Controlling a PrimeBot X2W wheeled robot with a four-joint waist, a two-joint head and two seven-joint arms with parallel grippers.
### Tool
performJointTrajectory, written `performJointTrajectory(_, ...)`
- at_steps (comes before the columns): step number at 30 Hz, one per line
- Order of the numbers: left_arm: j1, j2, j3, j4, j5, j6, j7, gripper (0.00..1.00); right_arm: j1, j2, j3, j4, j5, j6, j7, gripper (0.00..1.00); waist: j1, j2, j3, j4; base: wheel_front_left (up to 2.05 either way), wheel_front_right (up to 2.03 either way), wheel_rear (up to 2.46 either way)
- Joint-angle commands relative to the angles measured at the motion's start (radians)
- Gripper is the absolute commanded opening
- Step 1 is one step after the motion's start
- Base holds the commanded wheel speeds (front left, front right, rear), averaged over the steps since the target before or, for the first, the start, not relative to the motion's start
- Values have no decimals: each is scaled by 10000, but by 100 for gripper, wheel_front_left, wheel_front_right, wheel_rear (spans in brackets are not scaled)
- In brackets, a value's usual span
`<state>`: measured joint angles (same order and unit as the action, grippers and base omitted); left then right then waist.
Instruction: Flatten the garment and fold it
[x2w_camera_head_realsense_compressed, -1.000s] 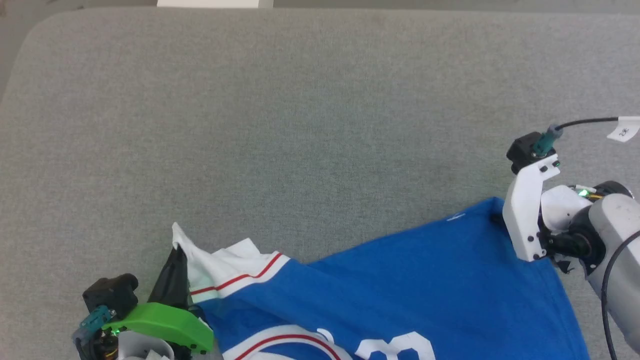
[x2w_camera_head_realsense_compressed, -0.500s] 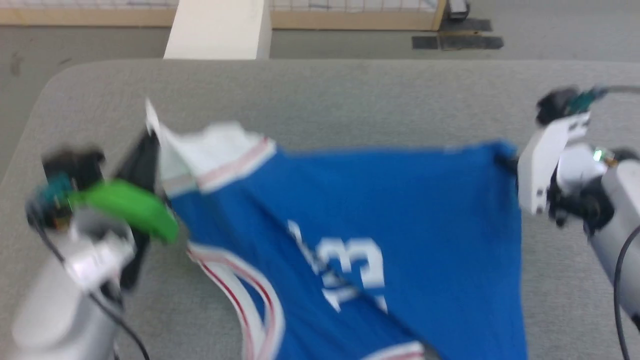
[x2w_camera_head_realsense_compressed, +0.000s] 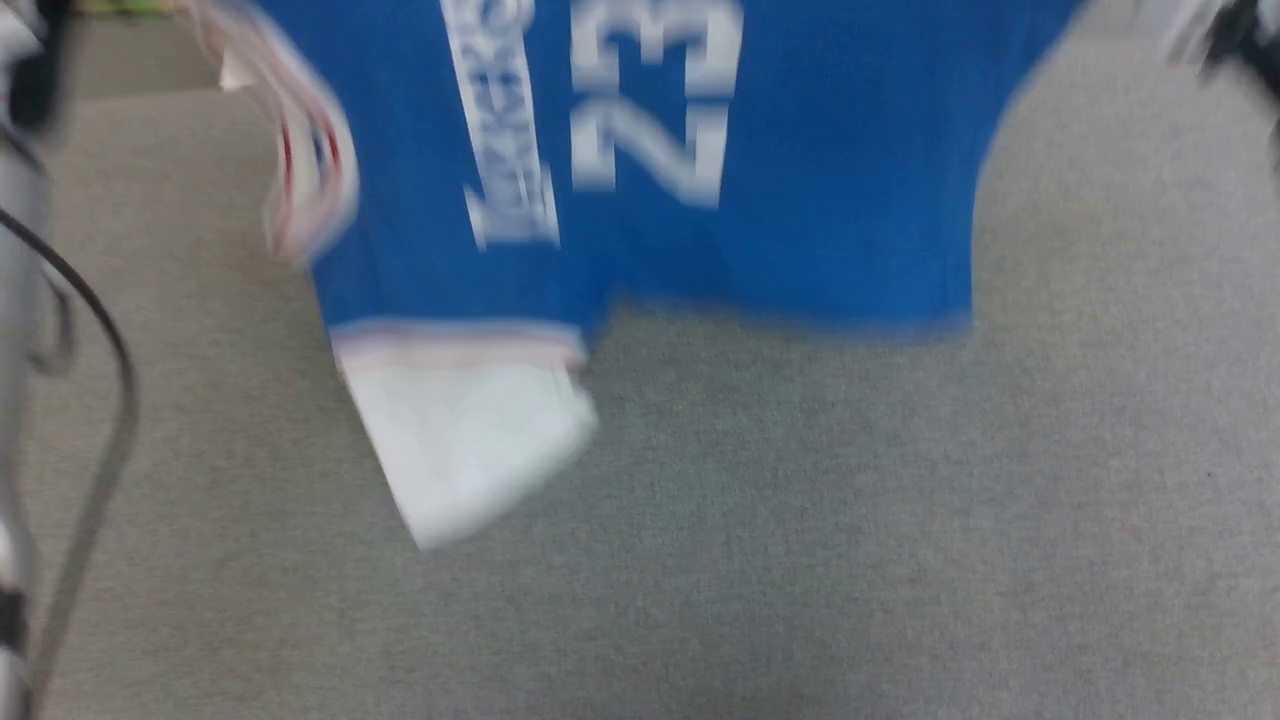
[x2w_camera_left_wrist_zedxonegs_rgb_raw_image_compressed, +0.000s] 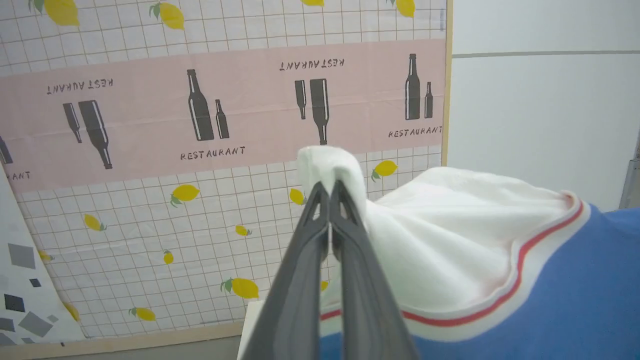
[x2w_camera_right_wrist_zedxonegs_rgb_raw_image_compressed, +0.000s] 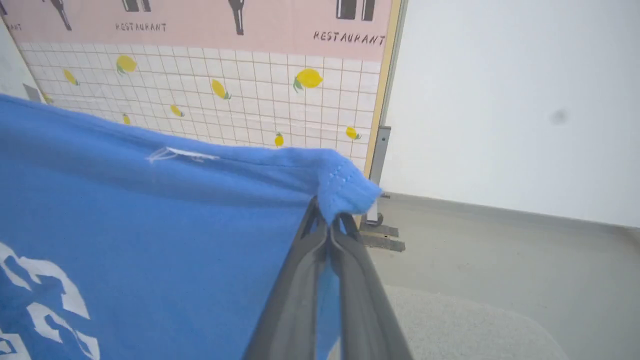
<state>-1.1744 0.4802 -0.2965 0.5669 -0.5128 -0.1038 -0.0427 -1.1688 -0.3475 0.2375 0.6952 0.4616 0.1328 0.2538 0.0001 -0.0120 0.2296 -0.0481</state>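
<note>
Grey and felt-like, the counter (x2w_camera_head_realsense_compressed: 900, 560) stretches out below me. Above it the garment (x2w_camera_head_realsense_compressed: 820, 200) hangs in the air, its blue body spread between my two hands like a sheet on a line. Its white numerals (x2w_camera_head_realsense_compressed: 650, 110) face me, smeared by blur in the head view. One white sleeve (x2w_camera_head_realsense_compressed: 470, 440) with red edging dangles lowest, on the left. Whether the bottom edge brushes the counter I cannot tell; it looks to hang just clear.

I judge the task to be at an early stage. The shirt is lifted and opened out, which helps the flattening, but it is not yet laid flat and no fold has been made. What is left is to spread it smooth on the counter and then fold it.

My left hand (x2w_camera_left_wrist_zedxonegs_rgb_raw_image_compressed: 327, 189) is fully closed, its tips pinching the other white sleeve's cloth, which bunches over them. My right hand (x2w_camera_right_wrist_zedxonegs_rgb_raw_image_compressed: 327, 220) is closed just as tight, nipping a stitched blue corner.

Beyond the cloth stands a backdrop (x2w_camera_left_wrist_zedxonegs_rgb_raw_image_compressed: 150, 225) printed with lemons and bottles, then a plain white wall (x2w_camera_right_wrist_zedxonegs_rgb_raw_image_compressed: 500, 100) and a grey floor (x2w_camera_right_wrist_zedxonegs_rgb_raw_image_compressed: 500, 260).
</note>
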Motion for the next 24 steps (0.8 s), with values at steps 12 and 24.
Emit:
performJointTrajectory(12, -5170, 322, -75, 1513, 778, -121, -916, 0, -3905, 254, -794, 135, -1590, -21, -2452, 0, -1, 120, 3208, -706, 0, 0, 0)
performJointTrajectory(24, -5182, 246, -212, 3124, 332, -230, -1629, 0, -4693, 1139, 38, 1755, -1586, -21, -3271, 0, -1, 120, 4484, -855, 0, 0, 0)
